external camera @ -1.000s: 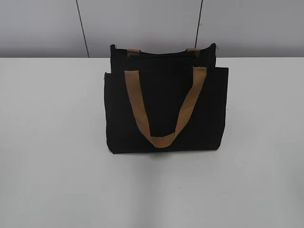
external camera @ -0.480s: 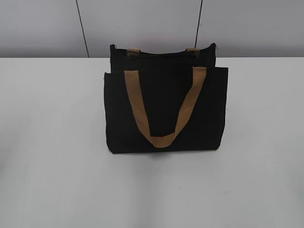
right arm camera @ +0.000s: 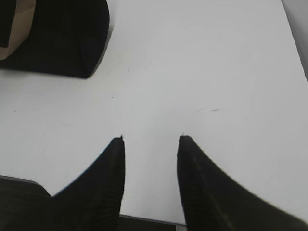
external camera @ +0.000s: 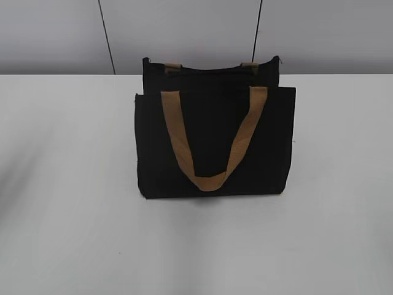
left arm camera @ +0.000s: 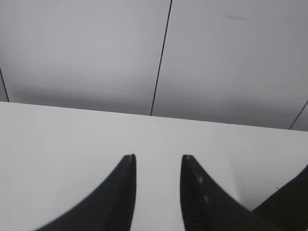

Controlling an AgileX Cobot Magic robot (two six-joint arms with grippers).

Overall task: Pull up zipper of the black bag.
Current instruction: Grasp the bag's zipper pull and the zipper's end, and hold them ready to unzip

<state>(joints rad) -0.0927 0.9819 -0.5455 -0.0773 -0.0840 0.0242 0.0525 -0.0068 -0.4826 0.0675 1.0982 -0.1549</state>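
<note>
The black bag stands upright at the middle of the white table, its tan strap hanging down the front panel. The zipper runs along the top edge; its pull tab does not show. Neither gripper is in the exterior view. My left gripper is open and empty over bare table, with a black corner of the bag at the lower right. My right gripper is open and empty over the table's front edge, and the bag's lower corner lies far up left of it.
The white table stretches to both sides and in front of the bag. A grey panelled wall stands behind it. The table's near edge shows under the right gripper.
</note>
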